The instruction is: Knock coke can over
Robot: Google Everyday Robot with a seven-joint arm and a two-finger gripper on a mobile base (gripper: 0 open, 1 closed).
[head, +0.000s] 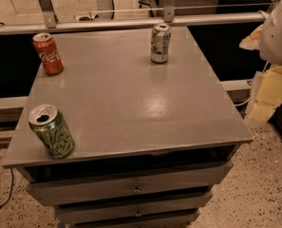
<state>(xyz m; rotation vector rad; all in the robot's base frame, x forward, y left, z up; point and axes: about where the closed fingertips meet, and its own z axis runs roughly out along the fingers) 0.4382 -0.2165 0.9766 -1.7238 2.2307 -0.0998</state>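
The coke can (48, 54) is standing upright at the desk's (131, 103) far left corner; the green can (51, 131) is standing near left, the silver can (160, 43) far middle; the gripper (279, 32) is hovering beyond the right edge, well apart, its grip wide open

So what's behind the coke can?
Behind the coke can runs a grey rail, pale floor beyond. The can covers a strip of tabletop. The gripper is in view; a white arm part shows at right.

arm (278, 32): white rounded shell | dark hole low | hand in frame
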